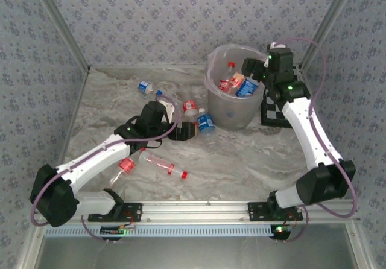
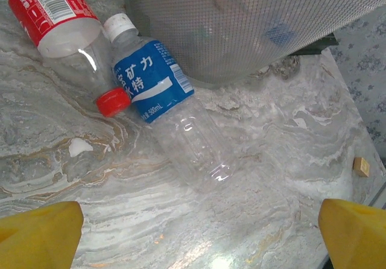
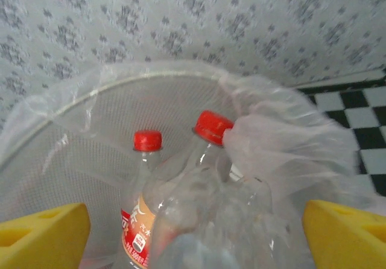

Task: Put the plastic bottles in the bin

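While right fingers (image 3: 42,230) stand wide, releasing over the round grey translucent bin (image 1: 232,115), wide left fingers (image 2: 36,233) should next straddle the clear blue-labelled bottle (image 2: 175,109).

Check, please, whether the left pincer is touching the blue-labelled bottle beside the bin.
Apart. In the left wrist view, bare table separates the blue-labelled bottle from the yellow fingers of the open left pincer.
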Motion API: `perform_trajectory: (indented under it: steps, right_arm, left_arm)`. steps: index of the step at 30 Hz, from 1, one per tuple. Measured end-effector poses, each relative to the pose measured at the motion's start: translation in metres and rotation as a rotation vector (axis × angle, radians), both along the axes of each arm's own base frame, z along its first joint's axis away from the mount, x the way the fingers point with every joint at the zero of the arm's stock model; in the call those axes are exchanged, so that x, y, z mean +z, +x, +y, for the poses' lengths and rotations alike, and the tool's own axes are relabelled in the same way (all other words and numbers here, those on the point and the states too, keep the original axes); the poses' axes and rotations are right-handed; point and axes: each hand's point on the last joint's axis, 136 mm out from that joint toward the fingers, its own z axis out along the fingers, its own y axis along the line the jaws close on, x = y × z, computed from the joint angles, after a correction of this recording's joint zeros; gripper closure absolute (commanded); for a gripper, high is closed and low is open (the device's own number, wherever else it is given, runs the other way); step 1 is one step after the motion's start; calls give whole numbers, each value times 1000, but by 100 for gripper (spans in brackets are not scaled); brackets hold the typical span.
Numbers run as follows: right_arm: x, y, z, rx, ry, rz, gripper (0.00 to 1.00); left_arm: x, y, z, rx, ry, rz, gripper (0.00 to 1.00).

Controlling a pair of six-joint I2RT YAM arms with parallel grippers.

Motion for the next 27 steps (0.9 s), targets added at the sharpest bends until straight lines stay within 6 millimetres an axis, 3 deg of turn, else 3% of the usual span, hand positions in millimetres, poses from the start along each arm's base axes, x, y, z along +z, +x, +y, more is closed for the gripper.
perform_trajectory:
  steps: [3,7,11,14,17,20,25,27]
  right_arm:
    - [26,-9,-8,-13,-18,-48,15]
    - [43,-10,-18,-27,-45,-74,45]
    - [41,3,-22,-32,-53,-62,66]
    - [24,18,-17,-11,-52,-19,77]
    - [-1,28,-10,17,-39,43,78]
    - [-19,27,-6,36,-30,87,78]
    - [-19,23,-4,50,-25,100,72]
    - [-11,19,-4,52,-26,95,61]
  left_arm:
    - [-5,3,1,12,3,18,0]
    - [-13,5,0,20,5,50,0]
    - [-13,5,0,30,-4,63,0]
    - [-13,5,1,45,-13,74,0]
    - [-11,10,8,91,-18,85,0]
    - [-7,21,28,185,-31,94,1]
    - [-12,53,81,438,-28,136,2]
    - [-15,65,98,528,-20,159,3]
